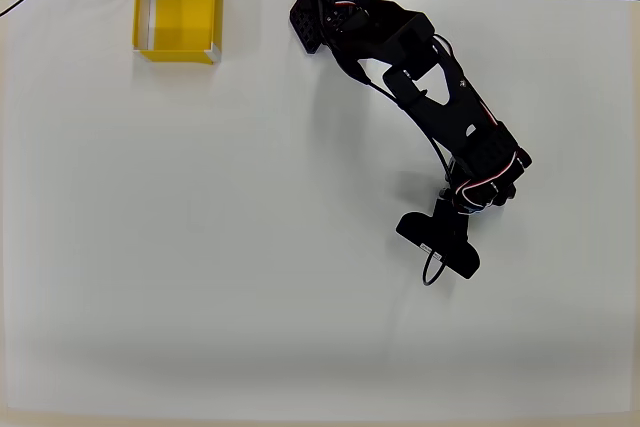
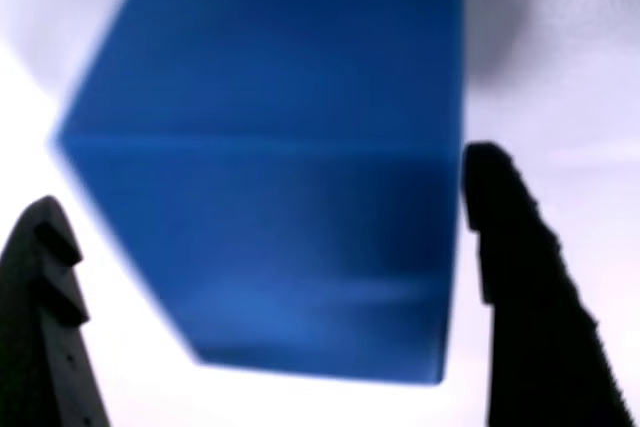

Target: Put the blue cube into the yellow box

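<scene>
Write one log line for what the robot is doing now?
phase: grasping | gripper: open around blue cube, right finger touching | yellow box: empty, far corner

We note the yellow box [image 1: 178, 17] at the worktop's [image 1: 200, 247] far-left edge overhead; blue cube [image 2: 290, 167] between the pincer's [image 2: 270, 277] fingers.
</scene>
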Robot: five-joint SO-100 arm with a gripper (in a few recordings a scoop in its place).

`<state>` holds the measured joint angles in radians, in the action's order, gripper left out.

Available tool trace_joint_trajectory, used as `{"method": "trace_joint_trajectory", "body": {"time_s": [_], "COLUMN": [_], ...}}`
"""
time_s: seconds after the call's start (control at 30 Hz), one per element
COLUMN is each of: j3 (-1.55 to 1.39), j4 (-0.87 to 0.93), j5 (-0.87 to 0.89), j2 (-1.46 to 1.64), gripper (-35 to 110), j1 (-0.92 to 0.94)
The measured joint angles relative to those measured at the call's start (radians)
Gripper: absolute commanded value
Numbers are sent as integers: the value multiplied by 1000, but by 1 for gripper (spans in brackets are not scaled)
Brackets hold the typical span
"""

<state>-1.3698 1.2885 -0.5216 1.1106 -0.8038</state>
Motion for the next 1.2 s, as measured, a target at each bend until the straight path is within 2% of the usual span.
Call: {"method": "trace_joint_trajectory", "body": {"time_s": [0.2,0.47,0.7,0.93,1.2], "j3": [3,3,15,26,98], "j4": [-11,-9,-9,43,87], "j5": [3,2,-8,-95,-265], "j2": [-12,-15,-25,-25,54], "gripper": [30,13,8,5,6], "j1": [8,6,8,34,229]}}
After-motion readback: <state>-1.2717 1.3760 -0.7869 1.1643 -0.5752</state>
